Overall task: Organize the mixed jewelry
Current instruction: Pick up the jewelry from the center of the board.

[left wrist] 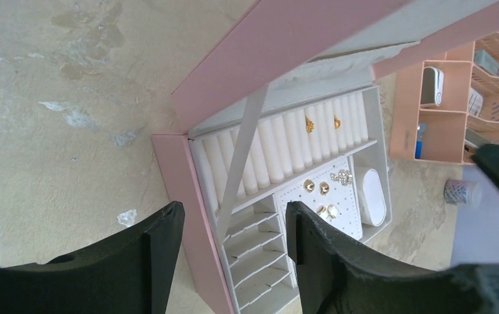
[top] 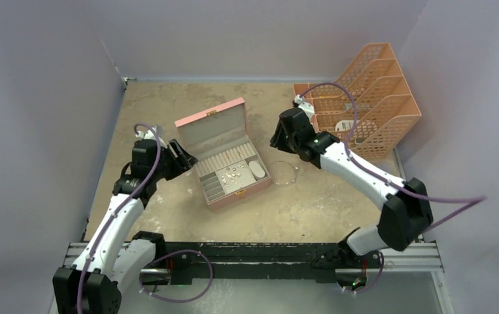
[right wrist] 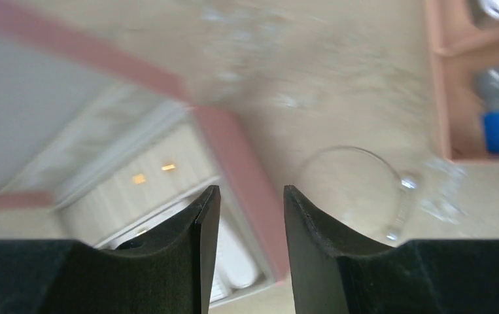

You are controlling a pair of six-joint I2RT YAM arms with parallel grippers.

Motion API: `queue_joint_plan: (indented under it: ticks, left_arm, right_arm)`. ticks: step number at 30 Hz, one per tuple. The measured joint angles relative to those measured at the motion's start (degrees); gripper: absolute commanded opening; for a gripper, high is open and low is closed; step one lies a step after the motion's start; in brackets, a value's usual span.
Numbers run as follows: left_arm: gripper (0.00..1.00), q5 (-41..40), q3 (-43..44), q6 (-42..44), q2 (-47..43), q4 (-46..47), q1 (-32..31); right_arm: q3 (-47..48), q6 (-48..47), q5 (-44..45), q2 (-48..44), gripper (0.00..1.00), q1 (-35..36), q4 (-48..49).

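While both jaws stand spread and empty, the wire hoop (top: 285, 172) lies on open worktop (top: 312, 209) just off the right edge of the pink box (top: 214, 129); gold pieces (left wrist: 309, 186), seemingly earrings, sit inside it.

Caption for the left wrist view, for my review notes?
Open left gripper beside the open pink box; small gold pieces sit in its ring rolls and on its dotted pad.
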Motion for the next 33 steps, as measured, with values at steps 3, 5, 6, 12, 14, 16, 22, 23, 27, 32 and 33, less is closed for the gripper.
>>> queue_joint_plan:
  ticks: [3,5,6,12,14,16,22,23,27,32,33]
  left_arm:
    - [0.59,-0.6,0.7,0.0,-1.5,-0.9,0.0]
    - [0.59,-0.7,1.1,0.1,-2.1,-1.0,0.0]
    - [0.59,-0.8,1.2,0.2,-2.3,-1.0,0.0]
    - [0.59,-1.0,1.4,0.7,-2.9,-1.0,0.0]
    - [0.59,-1.0,1.4,1.1,-2.8,-1.0,0.0]
    - [0.59,-1.0,1.4,1.3,-2.6,-1.0,0.0]
    - [0.59,-0.9,1.4,1.5,-1.3,-0.8,0.0]
    - [0.59,-0.8,1.4,1.5,-1.1,-0.8,0.0]
    - [0.58,-0.3,1.4,1.5,-0.6,-0.7,0.0]
    - [0.58,0.5,1.4,1.5,-0.5,-0.2,0.0]
    - [0.58,0.7,1.4,1.5,-0.5,0.0,0.0]
  right_arm:
    - [1.0,4.6,2.0,5.5,0.44,-2.2,-6.9]
    - [0.9,7.1,2.4,9.6,0.45,-2.5,-10.8]
    - [0.6,8.2,2.5,11.5,0.45,-2.4,-12.4]
    - [-0.6,12.0,4.5,16.5,0.46,-2.4,-18.4]
    - [-0.6,12.5,5.2,16.7,0.46,-2.5,-19.1]
    - [-0.6,13.1,6.1,16.6,0.46,-2.5,-19.7]
    - [-1.8,14.2,8.2,16.6,0.46,-3.3,-20.2]
    - [-2.2,14.1,8.4,16.6,0.45,-3.5,-20.1]
    - [-4.0,13.0,8.3,16.6,0.37,-4.9,-18.8]
    - [-4.3,10.2,7.0,17.5,0.29,-5.7,-14.9]
    - [-4.3,9.7,6.6,17.7,0.28,-5.7,-14.2]
